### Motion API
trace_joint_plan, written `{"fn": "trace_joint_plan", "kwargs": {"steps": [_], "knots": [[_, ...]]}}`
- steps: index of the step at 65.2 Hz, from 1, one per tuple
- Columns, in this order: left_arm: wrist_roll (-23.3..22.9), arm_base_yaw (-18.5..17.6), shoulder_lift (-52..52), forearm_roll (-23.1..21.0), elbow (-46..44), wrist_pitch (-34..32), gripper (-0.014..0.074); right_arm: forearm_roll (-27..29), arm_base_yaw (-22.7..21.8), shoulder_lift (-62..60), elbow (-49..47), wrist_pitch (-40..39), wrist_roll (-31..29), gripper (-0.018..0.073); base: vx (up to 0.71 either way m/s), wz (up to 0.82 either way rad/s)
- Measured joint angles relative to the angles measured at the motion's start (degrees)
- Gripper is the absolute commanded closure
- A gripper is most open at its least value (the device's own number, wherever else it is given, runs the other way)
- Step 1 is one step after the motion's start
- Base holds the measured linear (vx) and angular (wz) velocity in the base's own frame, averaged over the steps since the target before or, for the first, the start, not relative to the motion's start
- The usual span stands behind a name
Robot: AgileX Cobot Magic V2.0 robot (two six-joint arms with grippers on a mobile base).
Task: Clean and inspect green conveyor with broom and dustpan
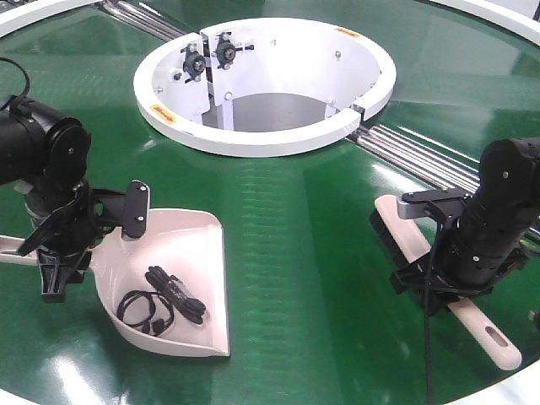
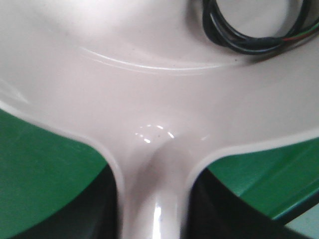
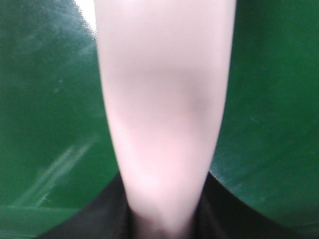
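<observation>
Logging: left pincer (image 1: 52,253) clamps dustpan (image 1: 190,253) handle, right pincer (image 1: 451,295) clamps broom (image 1: 403,226); bristles (image 1: 384,238) beyond it I see only in the exterior view.

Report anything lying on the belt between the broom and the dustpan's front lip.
Nothing visible: only bare green conveyor separates the broom from the dustpan. The black cable already lies inside the pan.
</observation>
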Motion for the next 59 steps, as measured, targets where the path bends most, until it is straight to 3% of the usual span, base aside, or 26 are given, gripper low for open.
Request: {"fn": "trace_joint_plan", "kwargs": {"steps": [18,27,34,59], "knots": [[-0.6,0.0,0.0,-0.8,0.0,0.7,0.0131,0.0,0.0,0.0,0.0,0.0,0.0,0.0529,0.00,0.00],[-2.1,0.0,0.0,-1.5,0.0,1.5,0.0024,-0.5,0.0,0.0,0.0,0.2,0.1,0.0501,0.00,0.00],[-2.6,0.0,-0.4,-2.2,0.0,1.7,-0.0004,-1.5,0.0,0.0,0.0,-0.1,0.2,0.0458,0.00,0.00],[-2.8,0.0,-3.8,-5.9,0.0,2.1,0.0021,-2.1,0.0,0.0,0.0,-1.8,0.2,0.0183,0.00,0.00]]}}
